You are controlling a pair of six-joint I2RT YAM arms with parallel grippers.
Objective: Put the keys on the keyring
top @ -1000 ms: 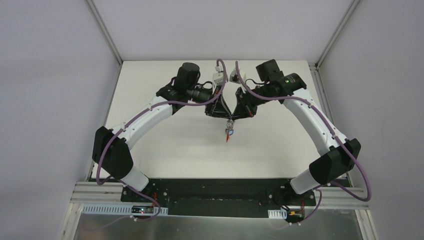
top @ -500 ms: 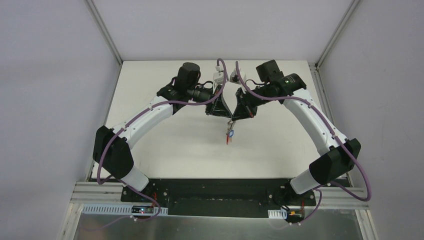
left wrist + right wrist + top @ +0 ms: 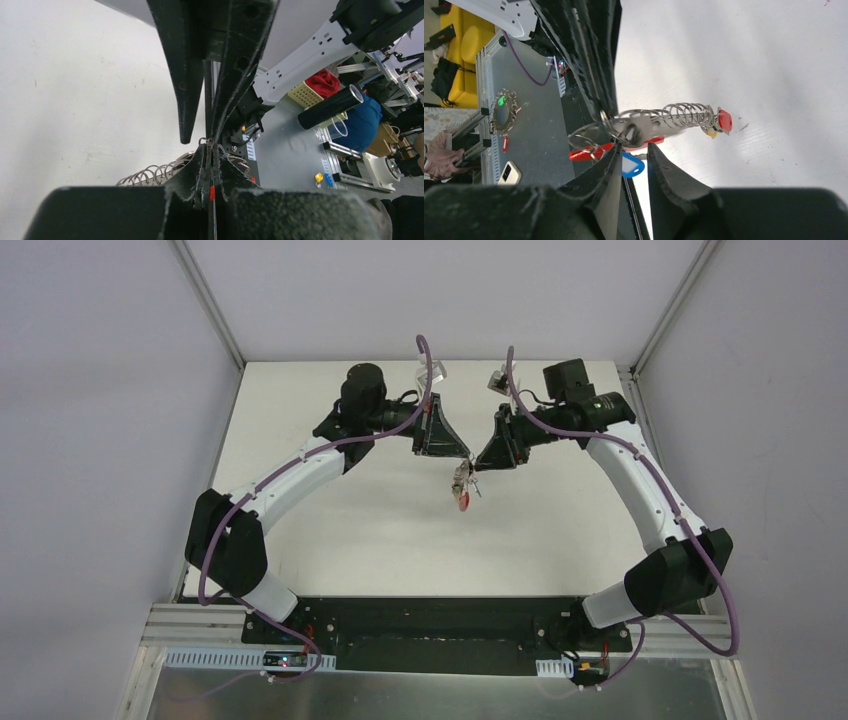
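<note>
Pale walls are seen on three sides of a white worktop (image 3: 350,530), above whose middle the two arms are set tip to tip. Between the tips the keyring (image 3: 461,487) is held up off the surface. It is hung from the left claw (image 3: 460,462), whose fingers are pressed fully together on its metal loop, with no gap to be seen in the left wrist view. The right claw (image 3: 634,150) is placed just beside it, facing the left one; its fingers are parted only a little, and a narrow gap is left between them.

In the right wrist view a coiled wire spring (image 3: 684,116) is seen stretched out sideways from the loop, ended by a red cap (image 3: 724,120) with a small yellow piece (image 3: 711,132) touching it. The keys (image 3: 589,154) are gathered at the loop — a red head is shown to one side, and a blue head (image 3: 632,166) is seen in the gap between the right claw's fingers, though whether it is touched by them cannot be told.
</note>
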